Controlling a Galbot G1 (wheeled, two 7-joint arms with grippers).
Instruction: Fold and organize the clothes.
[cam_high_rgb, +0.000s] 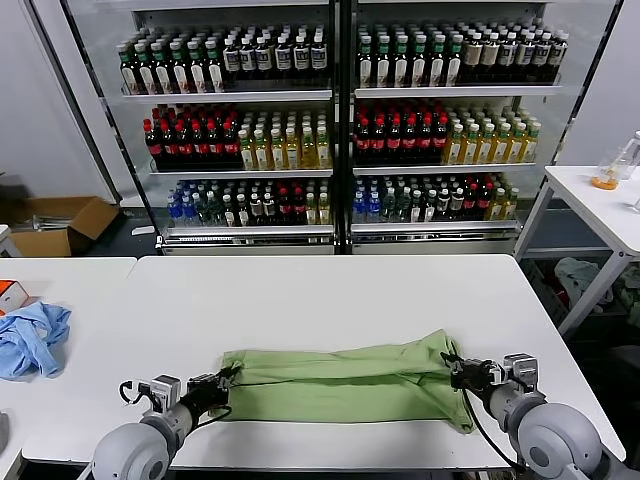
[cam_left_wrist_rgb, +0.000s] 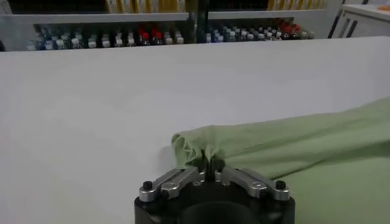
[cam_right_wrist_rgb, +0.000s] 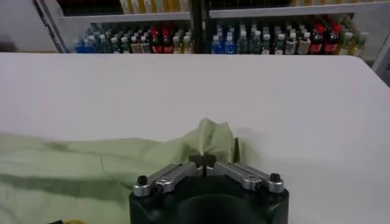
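The light green shirt (cam_high_rgb: 345, 383) lies folded into a long band across the near part of the white table (cam_high_rgb: 330, 300). My left gripper (cam_high_rgb: 226, 380) is shut on the shirt's left end, where the fabric bunches between its fingers (cam_left_wrist_rgb: 209, 163). My right gripper (cam_high_rgb: 452, 371) is shut on the shirt's right end, pinching a raised fold of cloth (cam_right_wrist_rgb: 203, 159). The shirt also shows in the left wrist view (cam_left_wrist_rgb: 304, 146) and the right wrist view (cam_right_wrist_rgb: 91, 164). Its buttons and printed graphic are hidden.
A light blue cloth (cam_high_rgb: 32, 338) lies on the adjoining table at the left. A glass-door cooler (cam_high_rgb: 340, 120) full of bottles stands behind the table. Another white table (cam_high_rgb: 600, 205) stands at the right rear. A cardboard box (cam_high_rgb: 60, 225) sits on the floor.
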